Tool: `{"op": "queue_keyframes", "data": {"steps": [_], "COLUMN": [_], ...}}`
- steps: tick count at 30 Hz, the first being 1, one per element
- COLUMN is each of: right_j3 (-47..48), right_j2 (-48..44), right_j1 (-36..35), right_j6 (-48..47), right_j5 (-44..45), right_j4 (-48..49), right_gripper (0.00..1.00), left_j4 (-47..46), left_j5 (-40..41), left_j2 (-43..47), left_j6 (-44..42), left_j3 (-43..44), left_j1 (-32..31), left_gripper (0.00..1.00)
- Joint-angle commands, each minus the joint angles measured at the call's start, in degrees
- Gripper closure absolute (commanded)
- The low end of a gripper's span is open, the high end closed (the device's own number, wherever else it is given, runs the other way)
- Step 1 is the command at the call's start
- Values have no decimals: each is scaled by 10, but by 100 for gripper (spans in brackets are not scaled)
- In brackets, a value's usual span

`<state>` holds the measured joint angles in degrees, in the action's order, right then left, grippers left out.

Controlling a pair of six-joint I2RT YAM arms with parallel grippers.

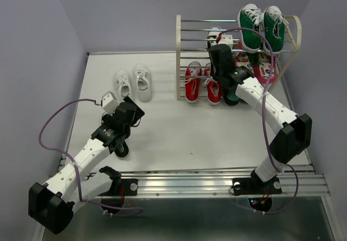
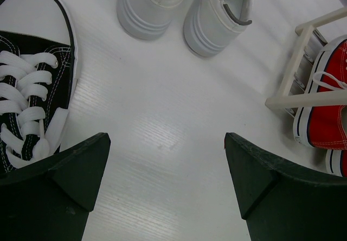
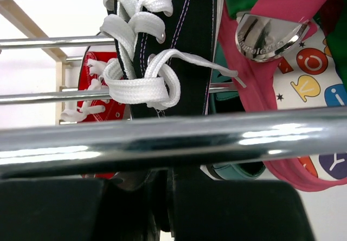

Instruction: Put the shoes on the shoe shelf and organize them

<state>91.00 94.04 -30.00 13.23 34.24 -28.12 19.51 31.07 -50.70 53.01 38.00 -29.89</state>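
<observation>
The shoe shelf [image 1: 178,56] stands at the back right. My right gripper [image 1: 218,45] reaches into its middle tier and is shut on a black sneaker [image 3: 184,62] with white laces, gripping its collar [image 3: 168,192] just behind a metal rod [image 3: 227,135]. The red pair [image 1: 201,83] stands at the shelf's bottom left and shows in the left wrist view [image 2: 331,100]. The white pair [image 1: 134,83] stands on the table, also in the left wrist view [image 2: 184,7]. My left gripper [image 2: 167,165] is open and empty over bare table. The second black sneaker [image 2: 32,89] lies beside its left finger.
Green sneakers [image 1: 262,26] sit on the shelf's top tier. Pink patterned flip-flops [image 3: 303,73] hang on the shelf to the right of the held shoe. The shelf's cream frame [image 2: 303,62] is to the right of my left gripper. Purple walls close in the table.
</observation>
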Motion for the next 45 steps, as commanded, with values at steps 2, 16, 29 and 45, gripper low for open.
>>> {"op": "queue_keyframes", "data": {"steps": [2,16,29,45], "right_j3": [48,50,35,15], "right_j2": [0,17,7,-36], "right_j1": [16,37,37,37], "right_j6": [-4,11,36,38], "right_j5": [11,-15,-8,-58], "right_j4": [82,81,80,79], "right_gripper": [99,99,65,6], "left_j4": [-8,-2,7,69], "left_j5": [9,7,6,15], "left_j2": [11,18,23,29], "left_j6": [-3,2,9,42], "left_j3": [-6,-7,-9,9], "left_j1": [3,4,4,5], "left_gripper": [1,1,1,1]}}
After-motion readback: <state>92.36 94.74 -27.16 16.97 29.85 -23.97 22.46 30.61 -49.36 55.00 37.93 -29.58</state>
